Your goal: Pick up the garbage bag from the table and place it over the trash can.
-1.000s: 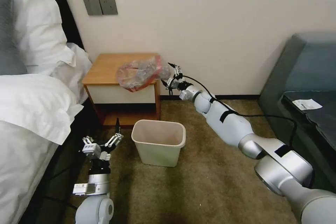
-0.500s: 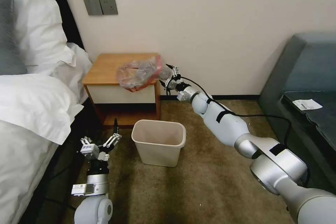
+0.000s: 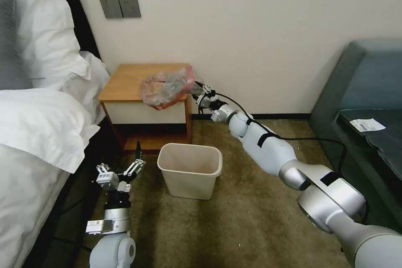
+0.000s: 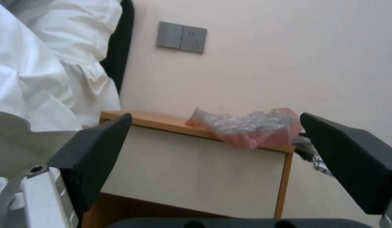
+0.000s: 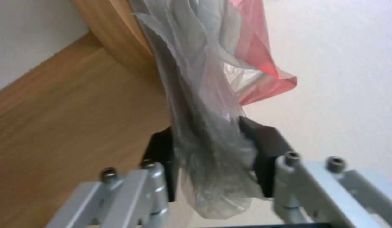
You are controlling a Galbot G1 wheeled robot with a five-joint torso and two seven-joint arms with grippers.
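The garbage bag [image 3: 165,88] lies crumpled on the right front corner of the table [image 3: 125,79], grey-clear plastic with a red band. My right gripper [image 3: 200,92] reaches to the bag's right edge beside the table's side. In the right wrist view the black pads [image 5: 263,152] are still closing on a gathered fold of the bag [image 5: 204,126]. The cream trash can [image 3: 190,173] stands on the carpet in front of the table. My left gripper [image 3: 121,167] hangs open, low beside the bed and left of the can. The left wrist view looks up at the bag [image 4: 251,126] on the table [image 4: 183,164].
A bed with white pillows [image 3: 37,125] borders the left side, close to my left arm. A dark sofa [image 3: 368,100] stands at the right. The wall runs right behind the table. Open carpet [image 3: 234,217] lies around the can.
My right gripper has moved a little left onto the bag's right edge and is still closing on it. The left arm has hardly moved.
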